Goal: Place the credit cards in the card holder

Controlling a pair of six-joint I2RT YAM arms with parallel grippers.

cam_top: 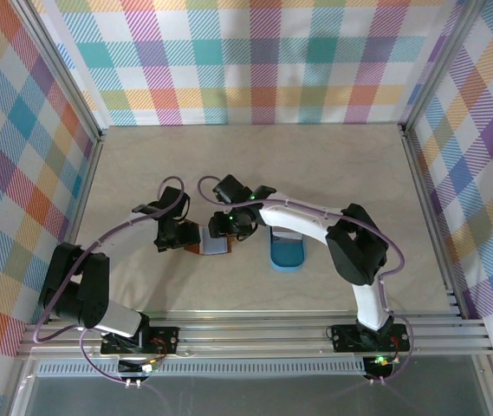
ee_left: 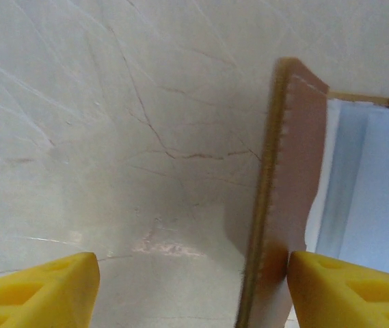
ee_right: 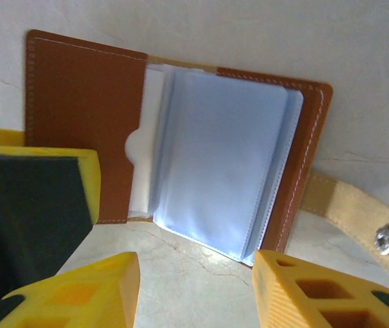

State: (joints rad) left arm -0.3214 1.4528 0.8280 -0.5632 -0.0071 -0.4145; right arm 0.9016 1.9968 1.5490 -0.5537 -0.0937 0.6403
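Left of the desk's (cam_top: 142, 165) middle, the left fingers (ee_left: 37, 290) stand wide apart, low over the pale surface, and grip nothing. Bare desk and the edge of the wallet's cover lie between them. The right one of the pair sits against the outer cover of the wallet (ee_right: 85, 116), which the left wrist view shows nearly edge-on. I cannot tell whether it presses on the cover or only sits beside it.

The wallet lies spread open on the desk between the two arms' fingers. Its brown cover with pale stitching is on the left, and a stack of clear plastic sleeves (ee_right: 221, 164) fans out across its middle. I cannot tell whether a card sits in them. Its snap tab (ee_right: 358, 219) lies flat on the desk, sticking out to the right.

The right fingers (ee_right: 317, 294) hang over the wallet's far part, parted, with nothing held between them. Further right, near the wallet, a blue tray (cam_top: 287, 256) sits partly under the right arm.
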